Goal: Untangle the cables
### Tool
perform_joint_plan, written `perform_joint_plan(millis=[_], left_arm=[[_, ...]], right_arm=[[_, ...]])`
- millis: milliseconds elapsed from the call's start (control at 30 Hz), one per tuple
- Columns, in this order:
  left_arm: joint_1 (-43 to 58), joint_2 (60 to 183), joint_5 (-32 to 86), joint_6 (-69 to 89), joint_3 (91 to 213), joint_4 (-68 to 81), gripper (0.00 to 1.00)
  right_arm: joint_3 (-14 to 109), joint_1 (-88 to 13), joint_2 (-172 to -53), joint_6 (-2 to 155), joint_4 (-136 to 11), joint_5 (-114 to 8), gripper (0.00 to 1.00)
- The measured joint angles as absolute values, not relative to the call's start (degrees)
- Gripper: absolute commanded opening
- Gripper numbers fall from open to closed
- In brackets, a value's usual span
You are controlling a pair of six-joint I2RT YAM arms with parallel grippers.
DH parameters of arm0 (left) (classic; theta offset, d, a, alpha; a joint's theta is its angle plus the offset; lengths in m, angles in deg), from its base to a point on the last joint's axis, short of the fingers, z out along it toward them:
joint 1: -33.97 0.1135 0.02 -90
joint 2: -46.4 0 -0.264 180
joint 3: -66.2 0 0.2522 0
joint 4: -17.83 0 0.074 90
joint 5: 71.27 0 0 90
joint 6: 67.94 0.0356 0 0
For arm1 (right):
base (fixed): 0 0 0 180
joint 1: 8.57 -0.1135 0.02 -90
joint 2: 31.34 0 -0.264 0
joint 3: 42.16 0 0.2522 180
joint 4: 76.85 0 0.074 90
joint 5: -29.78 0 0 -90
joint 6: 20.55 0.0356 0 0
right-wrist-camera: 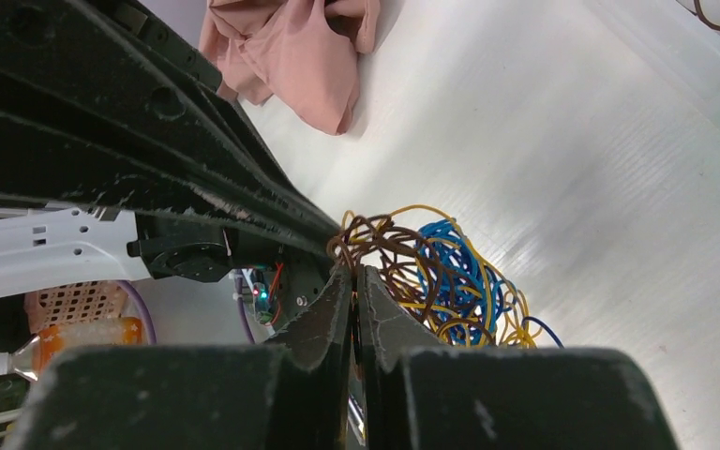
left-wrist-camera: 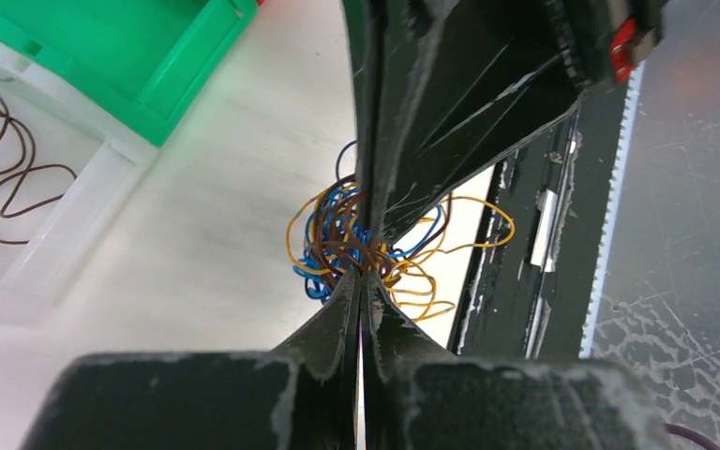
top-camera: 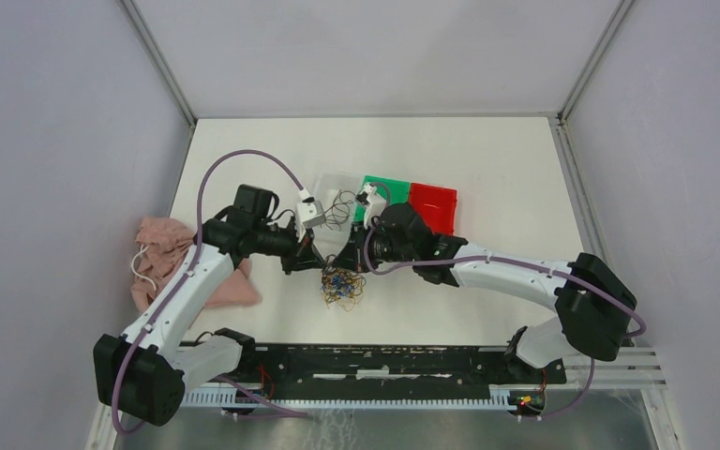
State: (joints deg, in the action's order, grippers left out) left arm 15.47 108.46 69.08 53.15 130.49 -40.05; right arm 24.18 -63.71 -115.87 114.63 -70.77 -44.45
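so, i have the left gripper (left-wrist-camera: 364, 277) and the right gripper (right-wrist-camera: 352, 270) both pinched closed on brown strands of the cables (top-camera: 342, 286), tip to tip on the near side of the green tray (top-camera: 384, 192), probably so opposing pulls can tease one strand loose.

**A white table (top-camera: 487, 150) closed in by pale panels**

The tabletop is bounded on three sides by plain lilac-grey panels: a left wall (top-camera: 47, 112), a back wall (top-camera: 375, 47) and a right wall (top-camera: 694, 94). At the two back corners, aluminium posts (top-camera: 157, 61) are fixed (silver, seen slanting outward from above). The near edge is lined by a black rail (top-camera: 384, 361), and a sheet of scuffed grey metal (top-camera: 412, 427) is laid just beyond it. Even, diffuse light is cast over everything, and a soft sheen is thrown on the tabletop.
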Motion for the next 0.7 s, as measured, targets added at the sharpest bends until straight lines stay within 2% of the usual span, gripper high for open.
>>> perform_joint_plan(millis=[367,400,467,500,600,700], left_arm=[[15.5,107.3,59.2,57.1,129.0,-39.6,0.04],[15.5,107.2,59.1,57.1,129.0,-39.6,0.15],[15.5,106.7,58.9,57.1,129.0,-39.6,0.53],[15.5,106.5,58.7,57.6,129.1,-39.6,0.62],[15.5,106.3,58.7,58.6,130.2,-41.6,0.73],[15.5,106.2,59.8,59.9,132.0,-44.1,0.77]], right_arm=[[21.6,-63.4,-110.4,113.2,-68.1,-45.3,0.09],[21.6,-63.4,-110.4,113.1,-68.1,-45.3,0.08],[21.6,-63.4,-110.2,112.9,-67.9,-45.3,0.07],[21.6,-63.3,-110.2,112.8,-67.8,-45.3,0.07],[21.6,-63.3,-109.9,112.6,-67.6,-45.2,0.06],[21.8,-63.3,-109.2,112.6,-66.7,-45.2,0.06]])
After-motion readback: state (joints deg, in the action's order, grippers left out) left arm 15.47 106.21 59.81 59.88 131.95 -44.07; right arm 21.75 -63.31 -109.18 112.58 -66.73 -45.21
